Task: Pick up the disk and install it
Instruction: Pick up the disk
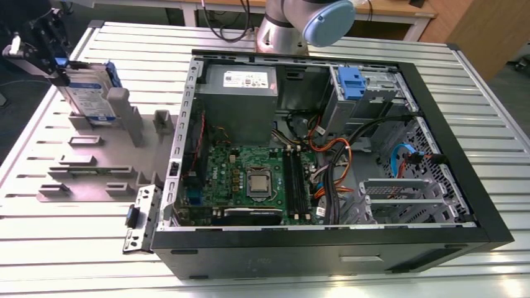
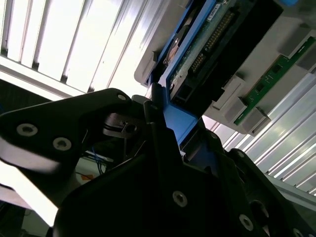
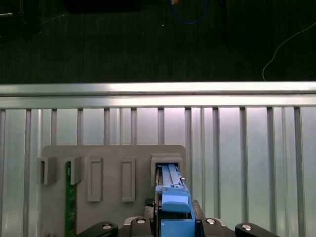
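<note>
Disk [image 1: 89, 93] stands on end in a slot of the grey holder [image 1: 124, 155], on the slatted table [image 1: 83, 236] at the exterior view's left, well apart from the open computer case [image 1: 331, 248]. Its long axis runs up and down, leaning a little. Its lower end sits in the slot and its upper end points up toward the gripper [image 1: 59, 73]. The broad face with the blue-and-white label is turned toward the exterior camera.

It is a flat silver slab with a blue plastic carrier [image 3: 174, 210] along its edges. In the second wrist view its other face shows a bare circuit board and a connector row [image 2: 212, 34].

The gripper is at the disk's upper end. In the first wrist view the carrier's end lies between the two black fingers [image 3: 140, 223], and the rest of the disk runs away from the gripper down into the slot. In the second wrist view a finger [image 2: 158, 118] lies against the blue carrier. The gripper is clenched on the disk's carrier, and the disk's lower end is in the holder.

A green board [image 3: 70, 197] stands in another slot of the same holder.
</note>
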